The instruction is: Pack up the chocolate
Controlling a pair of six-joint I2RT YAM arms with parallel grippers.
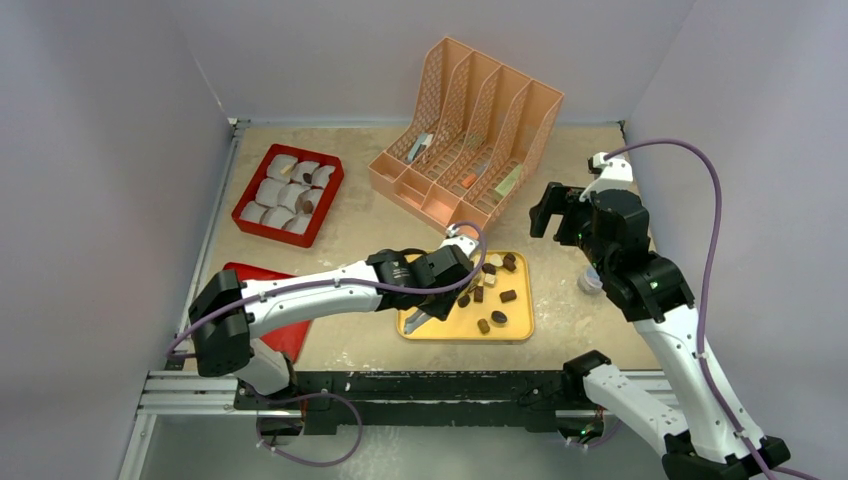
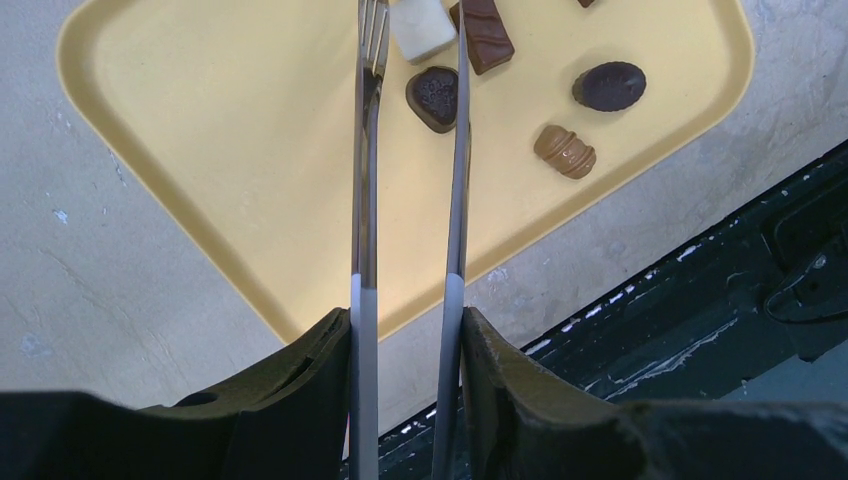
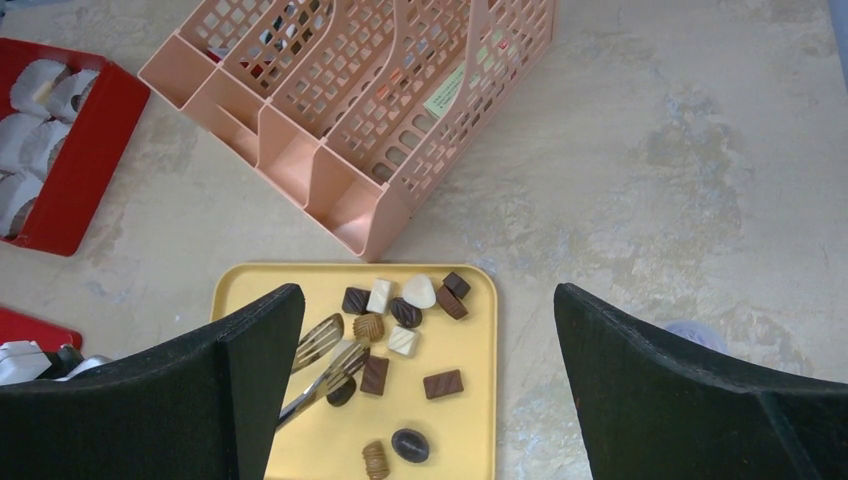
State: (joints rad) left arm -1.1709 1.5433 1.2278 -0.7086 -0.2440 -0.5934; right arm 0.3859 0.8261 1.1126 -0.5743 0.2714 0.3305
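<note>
Several chocolate pieces [image 1: 497, 317], dark, caramel and white, lie on a yellow tray [image 1: 520, 330]. My left gripper [image 1: 440, 280] is shut on metal tongs [image 2: 364, 200], whose two arms reach out over the tray [image 2: 200, 120]. A dark heart-shaped piece [image 2: 435, 97] lies between the tong tips, which stand apart; a white piece [image 2: 420, 25] lies just beyond. My right gripper [image 1: 560, 212] hangs open high above the table, right of the tray. In its view the tongs [image 3: 320, 370] and chocolate [image 3: 442, 383] show between its fingers [image 3: 230, 400].
A peach desk organizer [image 1: 470, 130] stands behind the tray. A red tray of white cup liners [image 1: 288, 193] sits at the back left, and a flat red piece [image 1: 245, 272] lies under my left arm. A small clear cup [image 1: 592, 280] sits by my right arm.
</note>
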